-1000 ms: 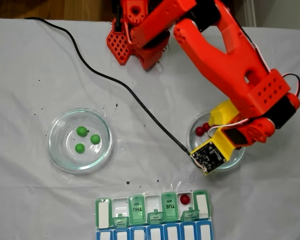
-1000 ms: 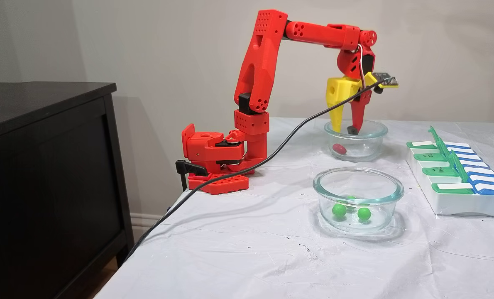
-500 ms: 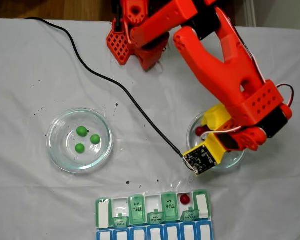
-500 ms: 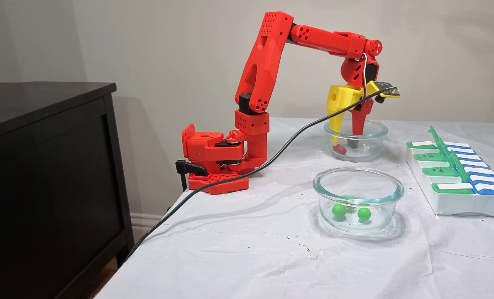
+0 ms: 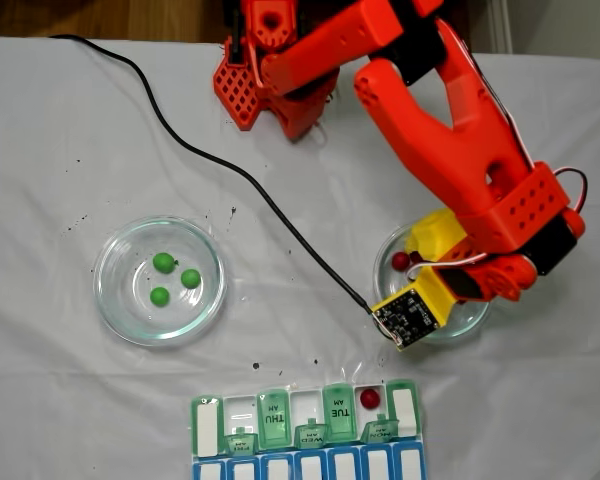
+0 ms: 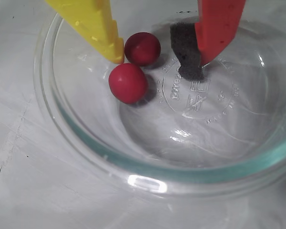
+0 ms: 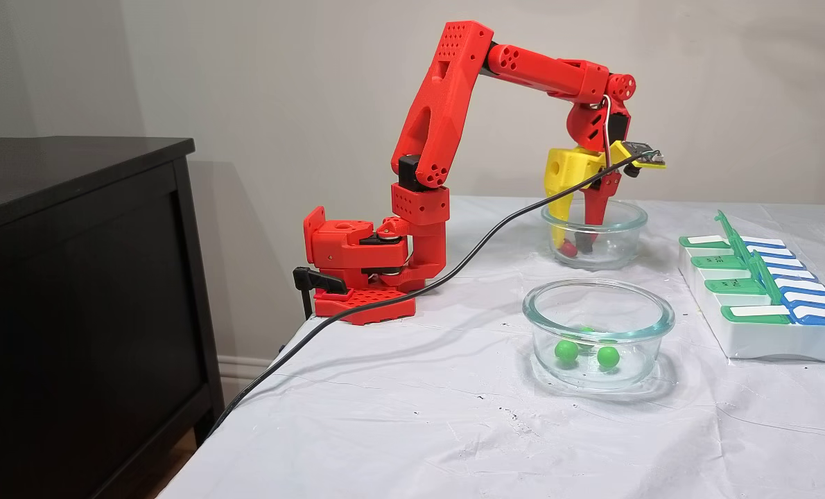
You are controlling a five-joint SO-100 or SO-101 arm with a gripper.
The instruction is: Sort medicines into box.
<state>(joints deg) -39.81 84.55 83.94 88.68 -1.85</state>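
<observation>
In the wrist view my gripper (image 6: pixel 155 62) is open inside a clear glass dish (image 6: pixel 148 168), its tips down at the dish floor. One dark red medicine ball (image 6: pixel 142 47) lies between the yellow finger (image 6: pixel 112 43) and the red finger's black pad (image 6: pixel 188 57). A second red ball (image 6: pixel 127 82) lies just in front of the yellow tip. From the side, the gripper (image 7: pixel 572 245) reaches into the far dish (image 7: pixel 633 216). Three green balls (image 5: pixel 163 262) lie in the other dish (image 5: pixel 106 300). The box (image 5: pixel 305 432) holds one red ball (image 5: pixel 369 398).
A black cable (image 5: pixel 230 170) runs across the white cloth to the wrist camera board (image 5: pixel 407 317). The arm's red base (image 7: pixel 357 263) is clamped at the table's far edge. A dark cabinet (image 7: pixel 73 277) stands beside the table. The box (image 7: pixel 766 333) lies near the dishes.
The gripper has sunk deeper into the dish of red balls, from near the rim down to the floor, and shifted slightly toward the balls. The green balls and the box have not moved.
</observation>
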